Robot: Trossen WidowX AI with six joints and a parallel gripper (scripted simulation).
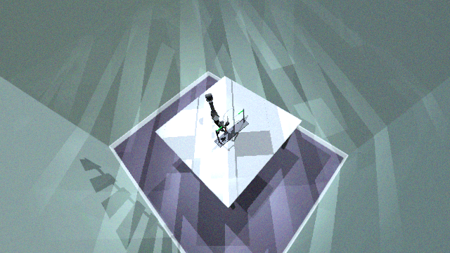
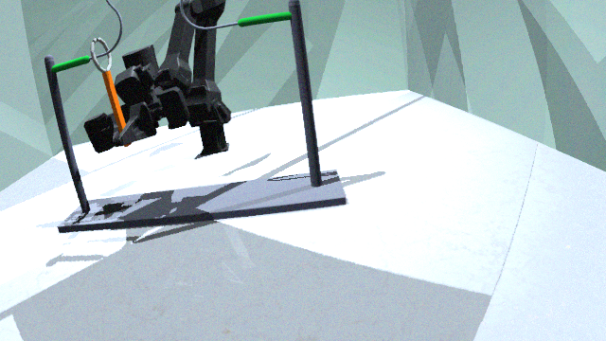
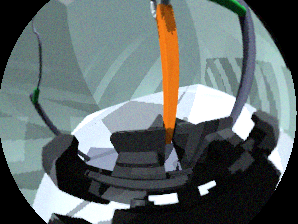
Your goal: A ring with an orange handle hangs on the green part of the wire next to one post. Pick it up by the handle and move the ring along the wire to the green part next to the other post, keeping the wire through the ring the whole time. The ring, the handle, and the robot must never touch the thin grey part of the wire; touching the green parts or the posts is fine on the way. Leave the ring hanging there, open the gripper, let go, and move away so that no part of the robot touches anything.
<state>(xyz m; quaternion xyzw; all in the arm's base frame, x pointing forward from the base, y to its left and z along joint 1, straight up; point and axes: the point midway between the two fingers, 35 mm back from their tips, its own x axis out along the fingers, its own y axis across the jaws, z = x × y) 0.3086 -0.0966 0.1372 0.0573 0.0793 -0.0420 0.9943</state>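
Observation:
The grey ring [image 2: 92,51] sits on the wire right at the inner end of the left green part [image 2: 71,63] [image 1: 219,130], close to the left post [image 2: 63,137]. Its orange handle [image 2: 113,97] [image 3: 168,63] hangs down, slightly tilted. My gripper [image 2: 120,133] [image 3: 162,116] [image 1: 225,125] is shut on the lower end of the handle. The thin grey wire [image 2: 115,26] rises just right of the ring and curves over to the right green part [image 2: 264,19] [image 1: 240,112] at the right post [image 2: 305,95]. I cannot tell whether the ring touches the wire.
Both posts stand on a flat dark base plate [image 2: 265,191] [image 1: 242,126] on the white table [image 2: 426,189]. My arm [image 2: 199,52] reaches in from behind the wire, between the posts.

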